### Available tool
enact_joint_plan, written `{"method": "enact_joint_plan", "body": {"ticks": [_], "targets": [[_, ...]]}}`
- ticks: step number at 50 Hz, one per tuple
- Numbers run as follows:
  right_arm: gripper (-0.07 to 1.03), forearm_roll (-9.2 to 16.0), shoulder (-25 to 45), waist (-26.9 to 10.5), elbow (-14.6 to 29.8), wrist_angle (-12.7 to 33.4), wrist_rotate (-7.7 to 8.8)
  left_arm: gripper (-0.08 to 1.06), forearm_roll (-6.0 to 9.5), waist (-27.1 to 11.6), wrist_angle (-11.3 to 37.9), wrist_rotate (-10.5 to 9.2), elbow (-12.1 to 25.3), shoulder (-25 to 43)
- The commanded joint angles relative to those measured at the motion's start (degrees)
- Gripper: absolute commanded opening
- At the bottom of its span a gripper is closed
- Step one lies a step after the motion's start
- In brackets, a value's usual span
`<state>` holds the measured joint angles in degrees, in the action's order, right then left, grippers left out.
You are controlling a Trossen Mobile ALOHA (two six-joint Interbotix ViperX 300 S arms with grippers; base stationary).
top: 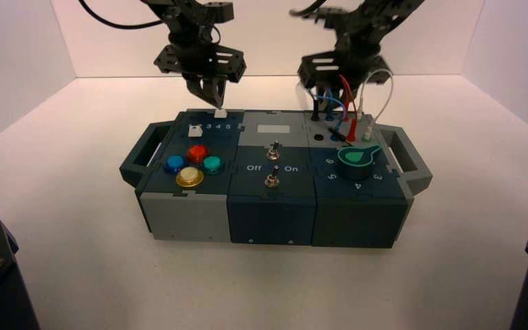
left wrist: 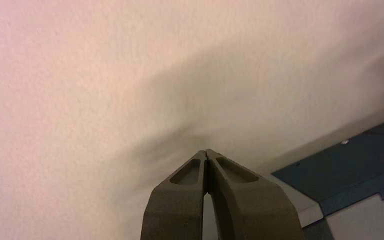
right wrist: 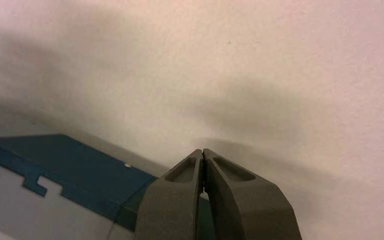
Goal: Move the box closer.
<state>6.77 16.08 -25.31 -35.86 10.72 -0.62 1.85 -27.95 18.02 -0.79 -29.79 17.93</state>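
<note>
Squarely mid-table, the box point(top: 273, 180) lies with its long axis left to right, front face toward the robot. Behind its far edge, the left gripper point(top: 210, 89) and right gripper point(top: 331, 84) hover, fingertips pressed together.

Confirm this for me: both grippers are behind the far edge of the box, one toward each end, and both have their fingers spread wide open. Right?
Not quite. The placing is right: the left gripper and the right gripper sit at the far edge of the box, one toward each end. But the fingers are not spread: each wrist view shows its fingers pressed together at the tips, holding nothing.
</note>
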Motion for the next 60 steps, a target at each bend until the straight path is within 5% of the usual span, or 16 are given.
{"method": "enact_joint_plan", "body": {"ticks": [1, 27, 60], "targets": [[-0.02, 0.5, -0.2, -0.8, 1.2, 1.8, -0.09, -0.03, 0.00, -1.0, 1.1, 0.35, 0.0, -0.9], [-0.02, 2.1, -4.4, -1.2, -0.7, 13.6, -0.09, -0.03, 0.18, -5.8, 6.6, 0.35, -3.7, -2.9], [-0.02, 4.7, -8.4, -4.1, -6.7, 15.9, -0.09, -0.03, 2.02, -8.5, 14.7, 0.00, -6.5, -7.9]]}}
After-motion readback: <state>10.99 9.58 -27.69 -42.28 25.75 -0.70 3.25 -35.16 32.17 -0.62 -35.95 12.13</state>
